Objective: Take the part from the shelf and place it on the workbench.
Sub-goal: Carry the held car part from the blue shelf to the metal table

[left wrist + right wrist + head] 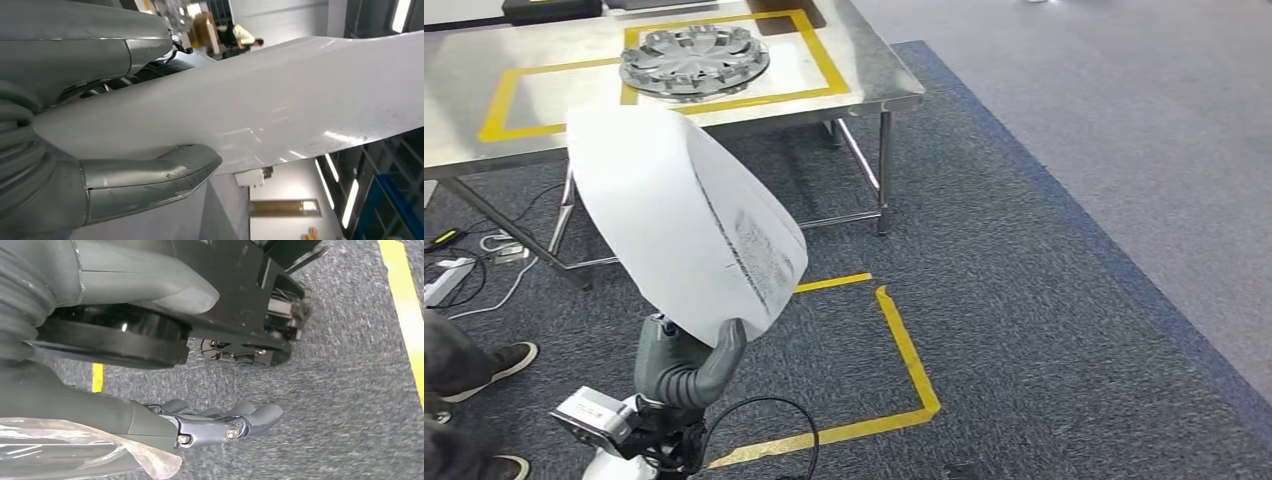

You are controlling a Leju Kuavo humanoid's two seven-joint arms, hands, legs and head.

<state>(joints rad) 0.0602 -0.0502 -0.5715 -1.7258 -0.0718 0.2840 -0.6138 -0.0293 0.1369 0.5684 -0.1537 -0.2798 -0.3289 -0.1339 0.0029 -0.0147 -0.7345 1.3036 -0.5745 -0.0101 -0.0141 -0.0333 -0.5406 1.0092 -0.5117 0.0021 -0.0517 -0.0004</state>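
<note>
One white part (679, 215) upright in left hand (686, 368), seemingly thumb-pinched

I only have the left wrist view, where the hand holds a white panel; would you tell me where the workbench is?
Observer: In the head view the workbench stands ahead, beyond the panel that the left hand holds up.
Operator: Is its top free?
Observer: A hubcap lies in the right taped box; the box to its left looks bare.
Operator: And the right hand?
Observer: The right hand hangs over the carpet, holding nothing.
</note>
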